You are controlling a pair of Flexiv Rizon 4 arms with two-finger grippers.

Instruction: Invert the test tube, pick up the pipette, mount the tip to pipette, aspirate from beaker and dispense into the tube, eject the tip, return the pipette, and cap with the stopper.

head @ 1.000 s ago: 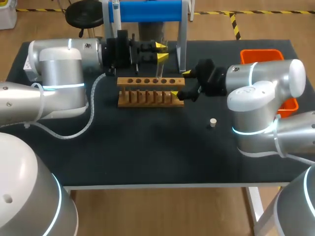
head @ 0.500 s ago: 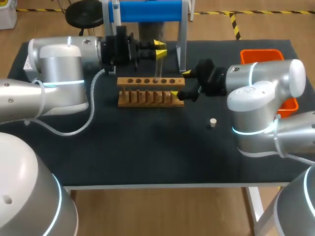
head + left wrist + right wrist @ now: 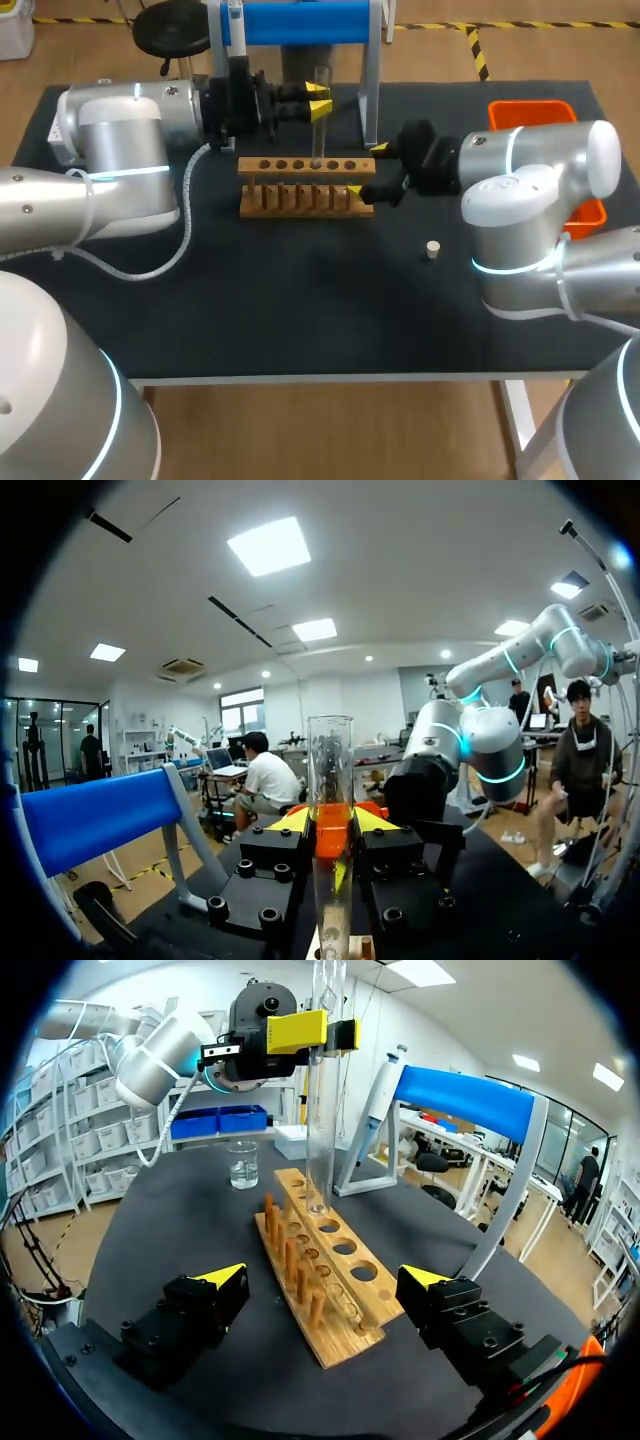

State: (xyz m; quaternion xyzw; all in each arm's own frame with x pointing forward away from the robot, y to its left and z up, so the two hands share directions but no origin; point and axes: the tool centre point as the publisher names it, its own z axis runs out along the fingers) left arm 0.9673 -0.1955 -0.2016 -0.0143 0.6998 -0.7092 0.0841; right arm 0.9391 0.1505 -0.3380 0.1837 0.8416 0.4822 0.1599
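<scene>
The left end effector (image 3: 318,103) is clamped narrow on the test tube (image 3: 321,80), its yellow tips pressing the glass from two sides about mid-length. The tube stands upright with its long axis vertical. Its open mouth is up in the left wrist view, and its rounded end in the right wrist view sits right at a hole of the wooden rack (image 3: 306,165). Whether it has entered the hole I cannot tell.

In the head view that hole lies at 6 o'clock from the end effector, just beside it, so the coming move looks like a straight descent along the tube's own axis. The left arm alone has the tube. The right end effector (image 3: 367,168) is spread wide and holds nothing, one finger on each side of the rack's 3 o'clock end, apparently placed to steady it.

From the rack, the stopper (image 3: 432,249) lies on the black bench (image 3: 300,300) at 4 o'clock, near the right arm. The pipette (image 3: 235,30) hangs on the blue stand (image 3: 300,20) at 11 o'clock. The beaker (image 3: 242,1165) stands beyond the rack near the left arm, and an orange bin (image 3: 540,108) sits at 2 o'clock.
</scene>
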